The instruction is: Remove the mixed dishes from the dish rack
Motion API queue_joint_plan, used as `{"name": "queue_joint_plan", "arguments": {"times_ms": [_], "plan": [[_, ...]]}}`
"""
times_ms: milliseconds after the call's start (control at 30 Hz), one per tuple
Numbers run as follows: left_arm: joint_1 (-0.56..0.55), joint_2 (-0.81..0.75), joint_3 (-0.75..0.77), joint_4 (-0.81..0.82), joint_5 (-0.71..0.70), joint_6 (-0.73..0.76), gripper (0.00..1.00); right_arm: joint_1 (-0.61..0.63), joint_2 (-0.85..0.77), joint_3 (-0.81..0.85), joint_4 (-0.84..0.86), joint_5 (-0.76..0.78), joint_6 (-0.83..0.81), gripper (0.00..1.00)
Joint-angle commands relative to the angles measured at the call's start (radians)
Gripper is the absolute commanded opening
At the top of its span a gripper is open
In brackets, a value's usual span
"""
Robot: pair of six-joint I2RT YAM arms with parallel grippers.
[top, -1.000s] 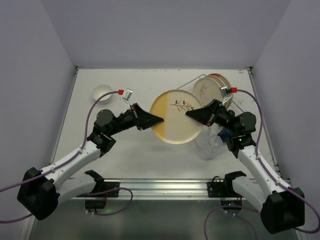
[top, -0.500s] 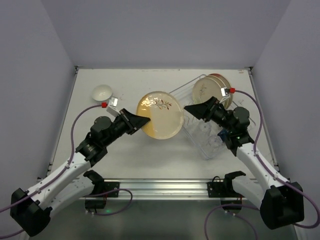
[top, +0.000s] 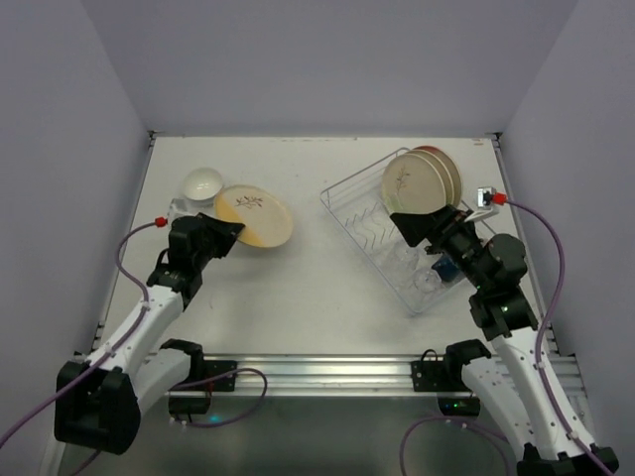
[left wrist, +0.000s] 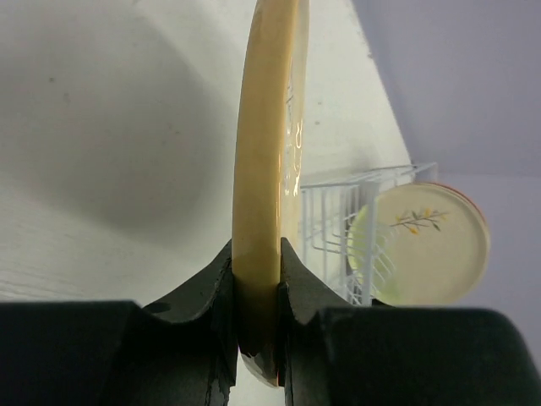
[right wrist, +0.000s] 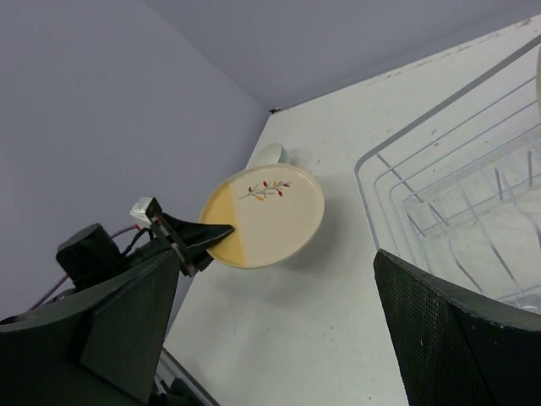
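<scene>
We hold the plate (top: 256,215) by its rim in the left tool (top: 234,232), upper left beside the bowl (top: 203,182), presumably to lay it on the worktop (top: 317,288); the right tool (top: 405,225) stands wide over the rack (top: 369,230).

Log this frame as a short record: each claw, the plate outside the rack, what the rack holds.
left claw: shut on the rim of the yellow-half plate
plate position: left side of table, next to small white bowl
right claw: open, empty, above the dish rack
rack contents: upright plates at far end; clear glass and blue cup nearer
</scene>
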Motion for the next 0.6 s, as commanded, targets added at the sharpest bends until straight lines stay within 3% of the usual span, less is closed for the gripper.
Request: {"name": "queue_joint_plan", "arguments": {"times_ms": [0, 300, 567], "plan": [[0.031, 0.107, -0.003, 0.288, 0.132, 0.000, 0.00, -0.003, -0.094, 0.034, -0.139, 0.090, -0.056, 0.99], [0.058, 0.341, -0.008, 0.470, 0.169, 0.038, 0.00, -0.003, -0.260, 0.048, -0.275, 0.049, -0.183, 0.99], [0.057, 0.562, 0.072, 0.515, 0.172, 0.046, 0.02, -0.003, -0.271, 0.074, -0.327, 0.047, -0.242, 0.99]]}}
